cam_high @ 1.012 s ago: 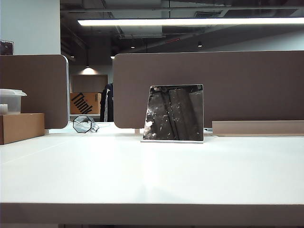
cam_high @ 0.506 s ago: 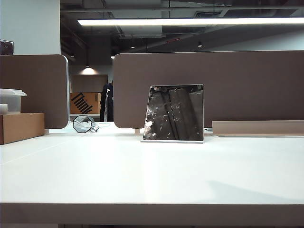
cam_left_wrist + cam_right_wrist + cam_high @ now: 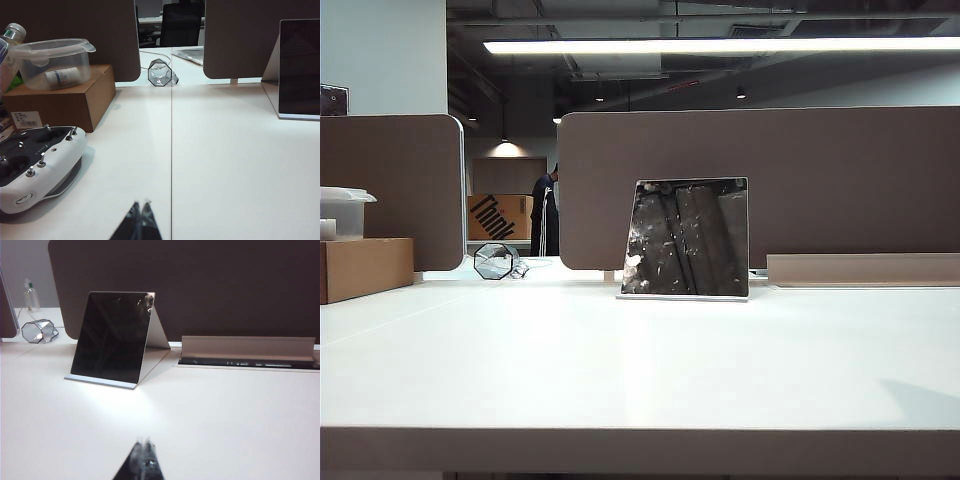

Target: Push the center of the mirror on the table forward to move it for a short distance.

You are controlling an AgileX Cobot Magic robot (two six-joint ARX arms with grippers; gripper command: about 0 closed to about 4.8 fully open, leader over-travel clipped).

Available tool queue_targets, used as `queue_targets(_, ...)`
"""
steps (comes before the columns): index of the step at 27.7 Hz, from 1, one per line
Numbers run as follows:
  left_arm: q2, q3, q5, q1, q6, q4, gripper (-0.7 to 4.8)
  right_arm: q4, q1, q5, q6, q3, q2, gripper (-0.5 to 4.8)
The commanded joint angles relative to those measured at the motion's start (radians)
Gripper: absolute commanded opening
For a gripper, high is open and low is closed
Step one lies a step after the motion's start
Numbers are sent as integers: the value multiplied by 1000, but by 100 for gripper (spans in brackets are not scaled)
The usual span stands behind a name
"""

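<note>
White table (image 3: 520,370) holds mirror (image 3: 687,238); left hand (image 3: 140,209), right hand (image 3: 144,445) pinched together, well short

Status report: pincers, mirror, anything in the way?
Left pincer shut, right pincer shut, both short of mirror. Mirror untouched, tilted on table. Path clear.

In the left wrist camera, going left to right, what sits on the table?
White remote controller → cardboard box with a plastic tub on top → octagonal glass piece → mirror.
</note>
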Motion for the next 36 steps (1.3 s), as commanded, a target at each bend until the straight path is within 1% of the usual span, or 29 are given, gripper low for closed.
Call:
queue_targets(1,1,-1,4,-1,0,10,-5,26,1,6,4,-12,-26,-5)
queue_targets(6,1,-1,4,-1,0,9,-5,16,-10,41,0,-12,-31,-5)
queue_targets(12,1,-1,4,-1,0,10,-5,3,-57,42,0,-12,-31,-5)
queue_targets(36,1,-1,4,-1,0,9,-5,3,-55,43,0,-12,-31,-5)
